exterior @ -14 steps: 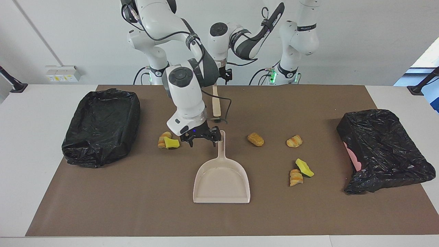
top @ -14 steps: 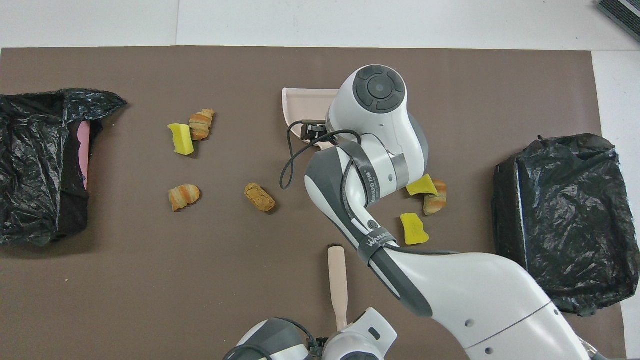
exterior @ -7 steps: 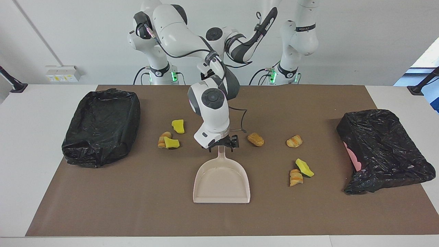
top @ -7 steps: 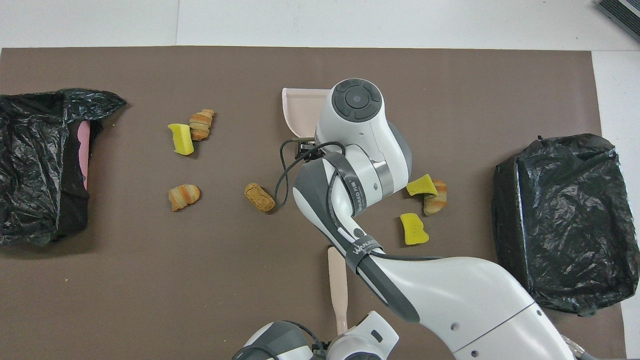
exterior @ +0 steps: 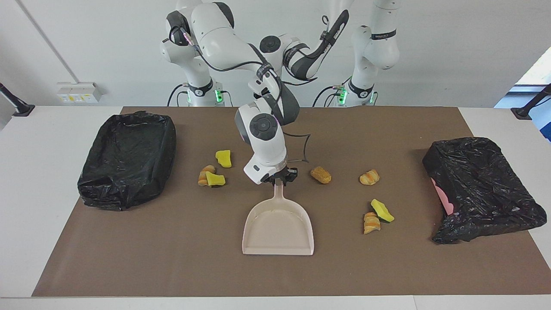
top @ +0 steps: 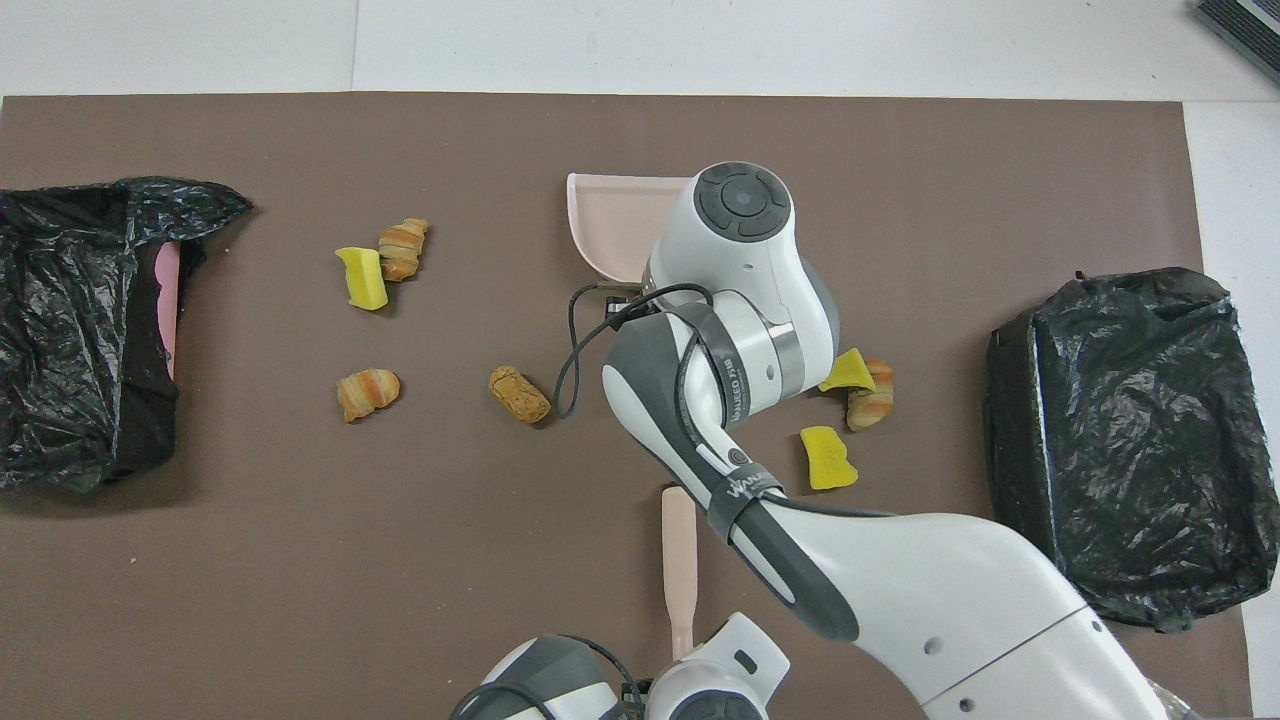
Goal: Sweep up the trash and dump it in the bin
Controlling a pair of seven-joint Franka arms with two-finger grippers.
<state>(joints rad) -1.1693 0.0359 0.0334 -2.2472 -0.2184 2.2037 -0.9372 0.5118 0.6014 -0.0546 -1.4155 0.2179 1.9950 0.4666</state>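
Note:
The beige dustpan (exterior: 278, 228) lies mid-mat, its handle pointing at the robots. My right gripper (exterior: 280, 179) is closing on the handle's tip; from overhead its wrist covers most of the dustpan (top: 608, 215). The brush handle (top: 677, 560) lies nearer to the robots, its near end in my left gripper (top: 686, 655), which is shut. Trash is scattered on both sides: yellow sponge pieces (exterior: 223, 158) (exterior: 382, 210) and pastry lumps (exterior: 320, 175) (exterior: 369, 177) (exterior: 371, 222). A black-bagged bin (exterior: 129, 150) stands at the right arm's end.
A second black-bagged bin (exterior: 482, 189) lies tipped at the left arm's end, showing pink at its mouth. One sponge and a pastry (exterior: 210, 178) touch each other beside the right wrist. The brown mat (exterior: 172, 258) covers the table.
My right gripper swung over from beside the handle onto the dustpan's handle and is closing on it. The left gripper closed on the brush handle. The trash has not moved.

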